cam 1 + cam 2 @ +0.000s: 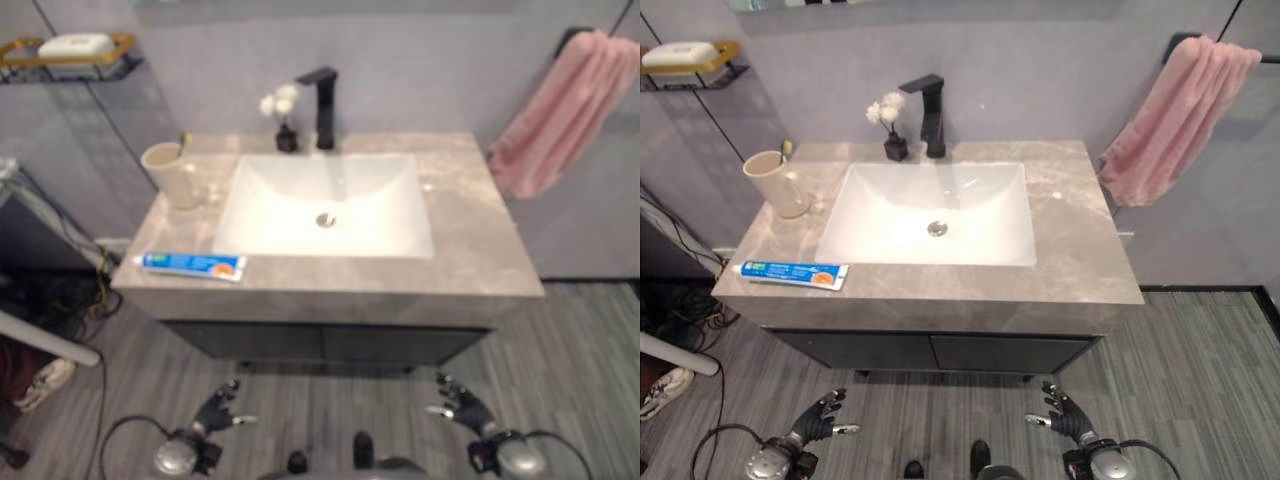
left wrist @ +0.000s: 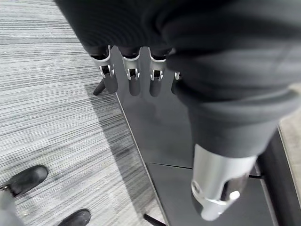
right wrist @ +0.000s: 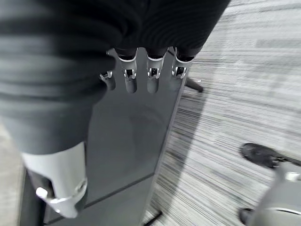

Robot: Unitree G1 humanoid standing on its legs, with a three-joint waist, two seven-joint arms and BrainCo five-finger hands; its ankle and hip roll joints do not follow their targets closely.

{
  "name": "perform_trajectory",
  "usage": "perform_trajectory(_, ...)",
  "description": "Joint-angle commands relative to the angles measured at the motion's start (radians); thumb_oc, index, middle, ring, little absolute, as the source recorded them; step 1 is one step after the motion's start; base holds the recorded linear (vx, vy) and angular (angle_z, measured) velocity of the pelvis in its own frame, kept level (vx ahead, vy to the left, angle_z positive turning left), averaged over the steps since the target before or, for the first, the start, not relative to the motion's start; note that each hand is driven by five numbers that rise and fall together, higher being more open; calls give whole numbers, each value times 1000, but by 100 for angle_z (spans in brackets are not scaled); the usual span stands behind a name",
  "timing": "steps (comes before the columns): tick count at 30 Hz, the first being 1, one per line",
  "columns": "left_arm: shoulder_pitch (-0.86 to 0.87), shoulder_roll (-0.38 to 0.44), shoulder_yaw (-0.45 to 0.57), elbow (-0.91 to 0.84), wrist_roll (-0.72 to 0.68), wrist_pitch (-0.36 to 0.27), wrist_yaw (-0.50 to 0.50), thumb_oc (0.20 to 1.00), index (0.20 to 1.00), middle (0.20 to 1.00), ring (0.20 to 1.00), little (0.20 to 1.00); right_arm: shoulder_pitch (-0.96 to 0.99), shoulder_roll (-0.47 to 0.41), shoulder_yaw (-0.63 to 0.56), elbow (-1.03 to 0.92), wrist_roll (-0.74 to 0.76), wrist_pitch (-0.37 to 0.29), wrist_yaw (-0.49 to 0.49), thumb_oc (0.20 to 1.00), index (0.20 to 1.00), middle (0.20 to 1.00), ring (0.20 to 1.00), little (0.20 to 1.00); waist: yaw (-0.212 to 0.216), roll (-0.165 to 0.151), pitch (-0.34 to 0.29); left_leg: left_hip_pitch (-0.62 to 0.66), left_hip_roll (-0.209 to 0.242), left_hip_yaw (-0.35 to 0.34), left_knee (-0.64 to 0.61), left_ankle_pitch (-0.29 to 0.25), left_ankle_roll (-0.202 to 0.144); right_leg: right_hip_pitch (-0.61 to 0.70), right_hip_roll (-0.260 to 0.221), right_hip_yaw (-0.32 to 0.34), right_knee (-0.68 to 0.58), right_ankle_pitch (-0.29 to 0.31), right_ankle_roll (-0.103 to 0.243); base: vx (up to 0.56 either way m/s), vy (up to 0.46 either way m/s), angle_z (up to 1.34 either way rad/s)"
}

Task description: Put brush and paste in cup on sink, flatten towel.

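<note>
— What's nearest?

— Both hands, low in front of the vanity cabinet [image 1: 940, 352]. The left hand [image 1: 213, 412] and the right hand [image 1: 462, 406] hang over the grey plank floor [image 1: 1200, 340], fingers relaxed and spread, holding nothing. Each wrist view looks along its straight fingers [image 2: 134, 80] at the dark cabinet front.

— And on the counter?

— At the front left edge of the marble countertop [image 1: 1080, 250] the toothpaste tube [image 1: 794, 273] lies flat, blue and white (with an orange patch at one end). Further back on the left stands the beige cup [image 1: 774, 183], upright, just beside the white sink basin [image 1: 930, 215]. Something thin pokes above its far rim; I can't tell whether it's the brush.

— Behind the basin?

— A black faucet [image 1: 930, 115], with a small dark vase of white flowers [image 1: 890, 125] just to its left.

— The towel?

— The pink towel [image 1: 1170, 120] hangs bunched from a dark bar on the right wall. Far left, a wall shelf [image 1: 70, 60] carries a white soap.
</note>
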Motion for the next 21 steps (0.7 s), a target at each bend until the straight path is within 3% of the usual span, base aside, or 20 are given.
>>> perform_trajectory(1,-73,39,-26,5,79,-48,22,1000,1000,1000,1000,1000,-55,-43,48,-46,-73,-37,-2,1000,1000,1000,1000,1000,-31,-34,29,-65,9,78,264,-15,5,34,-5,68,89,-134,13,21,-49,9)
perform_trajectory(3,-90,40,-34,5,82,-49,21,1000,1000,1000,1000,1000,-51,-59,39,-44,-104,-43,-22,1000,1000,1000,1000,1000,-54,-36,14,-28,62,173,92,0,12,29,-25,43,89,-142,19,38,8,13)
perform_trajectory(6,-102,47,-35,9,75,-50,22,1000,1000,1000,1000,1000,-56,-69,26,-41,-113,-43,-37,1000,1000,1000,1000,1000,-61,-27,9,-19,67,163,-5,28,16,13,-40,34,100,-143,27,49,174,41)
perform_trajectory(8,-104,50,-35,10,72,-52,29,1000,1000,1000,1000,1000,-59,-59,-7,-12,-102,-36,-53,1000,1000,1000,1000,1000,-76,5,-11,23,55,187,-67,10,21,15,-54,42,95,-140,54,172,376,2)
perform_trajectory(12,-76,91,-19,-77,62,-68,16,1000,1000,1000,1000,1000,-58,-37,-32,-13,-79,-34,-47,1000,1000,1000,1000,1000,-61,25,-26,62,24,231,-96,-12,44,30,-85,77,56,-102,81,126,319,-31)
perform_trajectory(21,47,288,39,-337,115,-105,-47,1000,1000,1000,1000,1000,-23,-25,-22,-35,-128,-43,-6,1000,1000,1000,1000,1000,-17,17,-36,69,-17,238,-101,-49,86,39,-131,83,14,-50,134,33,195,-14)
